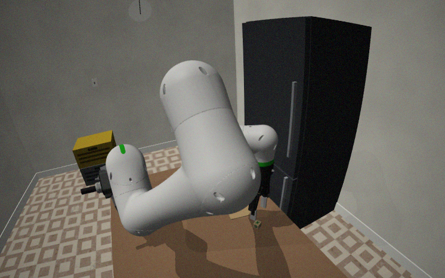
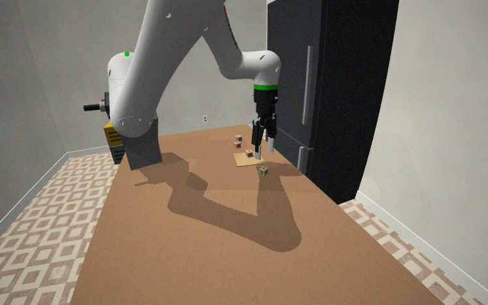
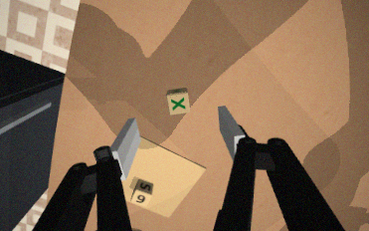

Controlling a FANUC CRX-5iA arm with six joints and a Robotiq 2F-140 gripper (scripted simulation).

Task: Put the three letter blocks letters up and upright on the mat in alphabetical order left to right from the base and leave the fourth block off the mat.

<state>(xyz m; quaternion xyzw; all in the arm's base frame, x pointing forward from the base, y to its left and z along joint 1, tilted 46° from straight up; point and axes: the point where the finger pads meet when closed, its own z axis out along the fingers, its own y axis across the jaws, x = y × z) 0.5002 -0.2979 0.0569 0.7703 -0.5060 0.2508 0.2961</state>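
A block with a green X lies on the brown table just off the tan mat; it also shows in the exterior view and the top view. A block showing a dark 9 on top sits on the mat. Two more blocks lie on the table beyond the mat. My gripper points down above the mat's edge near the X block. Its fingers are partly apart with nothing between them.
A tall black fridge stands close beside the table, right next to the gripper. A yellow box stands on the floor behind the robot's base. The arm's large links hide most of the mat in the top view.
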